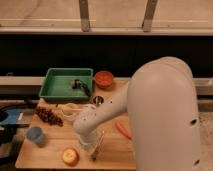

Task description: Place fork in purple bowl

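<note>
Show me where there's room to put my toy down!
Bare wooden tabletop lies between the round blue cup, the dark grape bunch and the yellow-red apple. The robot's hand is down beside the apple. Crowded behind, by the green plastic tray.

Warm, dim light falls from above. The white arm is the brightest surface, and it shades darker toward its underside. The gripper, closed and low over the front of the wooden table, sits in the arm's shadow. The black band behind shows no detail. The pale wall above glows evenly, without glare.
</note>
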Controlling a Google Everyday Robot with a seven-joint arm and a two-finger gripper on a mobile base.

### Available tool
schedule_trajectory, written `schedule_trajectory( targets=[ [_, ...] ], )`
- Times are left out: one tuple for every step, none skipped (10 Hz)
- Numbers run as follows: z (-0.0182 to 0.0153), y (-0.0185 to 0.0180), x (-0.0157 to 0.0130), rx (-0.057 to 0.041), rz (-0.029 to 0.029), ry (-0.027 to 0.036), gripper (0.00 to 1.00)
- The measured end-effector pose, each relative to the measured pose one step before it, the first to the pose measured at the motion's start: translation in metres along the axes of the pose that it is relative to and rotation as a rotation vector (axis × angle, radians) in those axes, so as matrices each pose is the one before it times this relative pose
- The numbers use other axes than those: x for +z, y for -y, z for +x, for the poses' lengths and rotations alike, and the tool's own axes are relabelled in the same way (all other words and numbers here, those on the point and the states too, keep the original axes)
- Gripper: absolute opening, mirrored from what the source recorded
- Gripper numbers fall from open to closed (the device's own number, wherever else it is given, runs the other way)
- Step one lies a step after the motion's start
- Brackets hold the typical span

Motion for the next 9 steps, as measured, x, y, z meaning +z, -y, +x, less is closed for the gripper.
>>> schedule_trajectory(
  targets=[
    [0.00324,0.00698,-0.00507,0.00908,-0.01588,0.02034,0.11],
    [0.0036,0.00545,-0.00664,0.00862,-0.01421,0.02585,0.22],
    [0.00346,0.00271,-0.00634,0.00626,-0.00564,0.02172,0.32],
    [0.00306,0.00228,-0.00611,0.00701,-0.00265,0.01895,0.44],
    [0.00174,0.00198,-0.00231,0.0067,-0.0027,0.00904,0.53],
    [0.00104,0.00201,-0.00167,0.00823,-0.00404,0.00695,0.62],
    [-0.00072,0.00054,0.00041,0.00581,-0.00522,0.0004,0.64],
    [-0.00094,0.00052,0.0011,0.0044,-0.00343,-0.00129,0.64],
    [-0.00063,0.0015,0.00145,0.00793,-0.0025,-0.00159,0.64]
  ],
)
